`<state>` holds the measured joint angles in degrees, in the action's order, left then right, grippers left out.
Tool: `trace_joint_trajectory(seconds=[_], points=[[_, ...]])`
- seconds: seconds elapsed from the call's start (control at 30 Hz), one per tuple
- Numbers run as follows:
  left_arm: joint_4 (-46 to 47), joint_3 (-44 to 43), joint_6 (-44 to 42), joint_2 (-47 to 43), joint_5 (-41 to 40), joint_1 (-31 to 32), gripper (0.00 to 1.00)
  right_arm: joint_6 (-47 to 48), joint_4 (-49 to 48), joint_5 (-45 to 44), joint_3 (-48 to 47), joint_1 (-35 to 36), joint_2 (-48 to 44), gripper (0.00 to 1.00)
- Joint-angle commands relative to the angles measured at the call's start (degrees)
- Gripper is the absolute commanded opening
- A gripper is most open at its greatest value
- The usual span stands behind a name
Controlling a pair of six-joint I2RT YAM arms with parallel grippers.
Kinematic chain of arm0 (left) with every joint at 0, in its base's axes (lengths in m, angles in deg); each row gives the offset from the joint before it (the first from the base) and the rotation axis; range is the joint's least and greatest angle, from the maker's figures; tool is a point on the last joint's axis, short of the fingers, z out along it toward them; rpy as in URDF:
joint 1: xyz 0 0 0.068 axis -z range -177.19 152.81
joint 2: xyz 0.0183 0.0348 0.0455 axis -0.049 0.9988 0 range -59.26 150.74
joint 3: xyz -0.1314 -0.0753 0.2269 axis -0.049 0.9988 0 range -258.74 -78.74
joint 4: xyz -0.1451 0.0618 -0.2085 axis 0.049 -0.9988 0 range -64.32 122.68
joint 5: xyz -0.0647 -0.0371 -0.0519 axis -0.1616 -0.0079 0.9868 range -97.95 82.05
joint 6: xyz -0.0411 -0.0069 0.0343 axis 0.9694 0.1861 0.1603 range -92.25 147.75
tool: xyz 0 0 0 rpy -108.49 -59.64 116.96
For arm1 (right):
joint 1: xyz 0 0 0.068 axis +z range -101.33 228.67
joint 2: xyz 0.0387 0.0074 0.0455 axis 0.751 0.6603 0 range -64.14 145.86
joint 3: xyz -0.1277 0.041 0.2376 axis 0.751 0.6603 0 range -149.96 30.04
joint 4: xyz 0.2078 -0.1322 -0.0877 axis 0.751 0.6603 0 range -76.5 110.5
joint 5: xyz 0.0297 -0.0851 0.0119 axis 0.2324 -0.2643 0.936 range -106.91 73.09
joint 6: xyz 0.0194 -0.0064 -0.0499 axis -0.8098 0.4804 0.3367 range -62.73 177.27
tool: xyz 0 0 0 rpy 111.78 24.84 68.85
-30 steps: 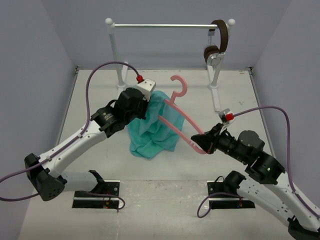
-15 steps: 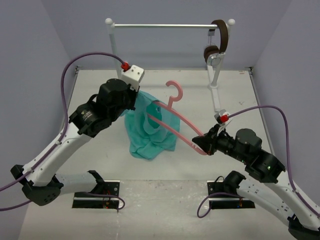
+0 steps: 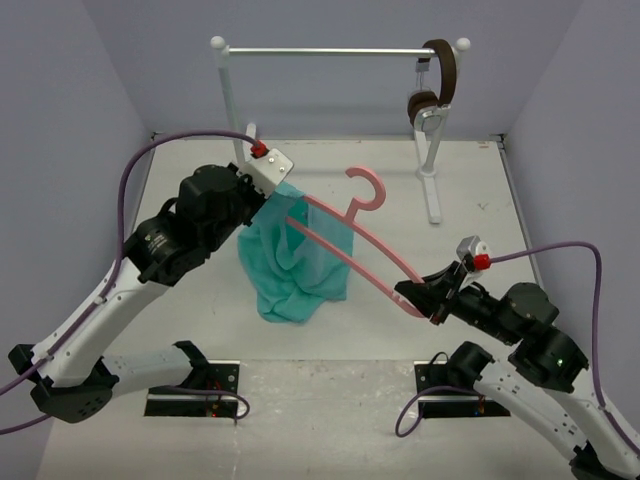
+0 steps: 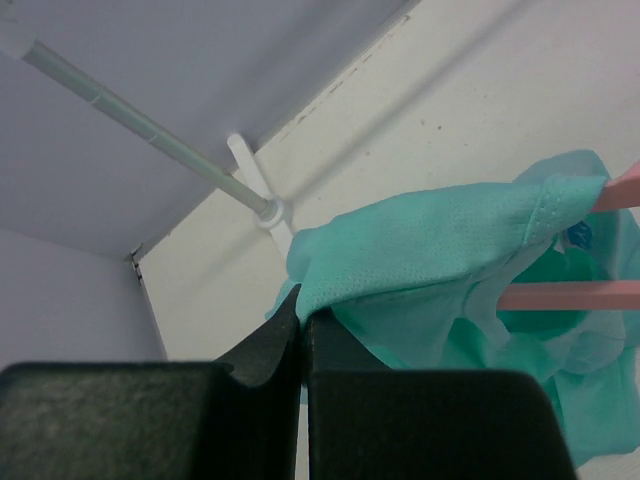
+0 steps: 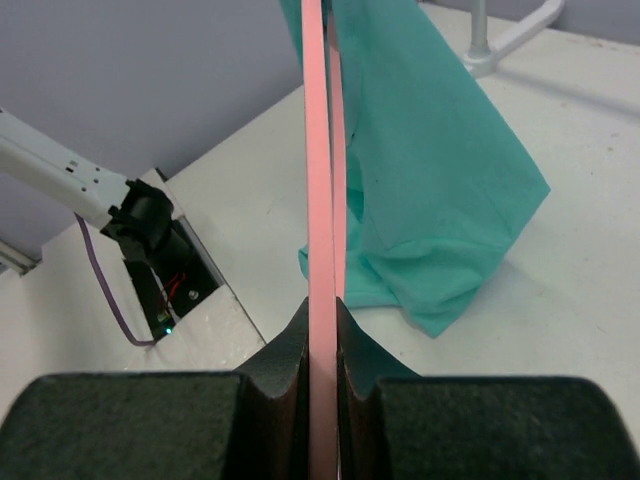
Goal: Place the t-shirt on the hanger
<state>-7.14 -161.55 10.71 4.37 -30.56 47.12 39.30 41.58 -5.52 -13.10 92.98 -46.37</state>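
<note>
Two arms share the load in the top view. Centre-left, the left gripper [image 3: 278, 197] pinches the t-shirt [image 3: 295, 265] by its upper edge, cloth hanging down. Lower right, the right gripper [image 3: 425, 298] clamps one end of the hanger [image 3: 365, 240], far end poking into the fabric. Left wrist view: jaws pressed together on a teal fold, pink bars entering at right. Right wrist view: jaws squeezed on the pink bar, centre frame. The risk: that thin pinch slips under tension and the t-shirt slides off the hanger.
</note>
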Motion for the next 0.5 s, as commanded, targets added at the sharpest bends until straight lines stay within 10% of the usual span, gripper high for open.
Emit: trace_joint_trajectory(seconds=[0.0, 0.37, 0.47], points=[[1.6, -3.7, -6.8, -0.6, 10.4, -0.1, 0.00, 2.6, -10.3, 6.9, -0.4, 0.1, 1.6, 0.00], [-0.2, -8.7, -4.2, -0.5, 11.2, 0.0, 0.01, 1.5, -22.4, 10.2, 3.1, 0.1, 14.3, 0.00], [2.4, -7.9, -1.8, -1.9, 0.8, 0.0, 0.27, -2.0, -29.2, 7.7, 8.9, 0.1, 9.6, 0.00]])
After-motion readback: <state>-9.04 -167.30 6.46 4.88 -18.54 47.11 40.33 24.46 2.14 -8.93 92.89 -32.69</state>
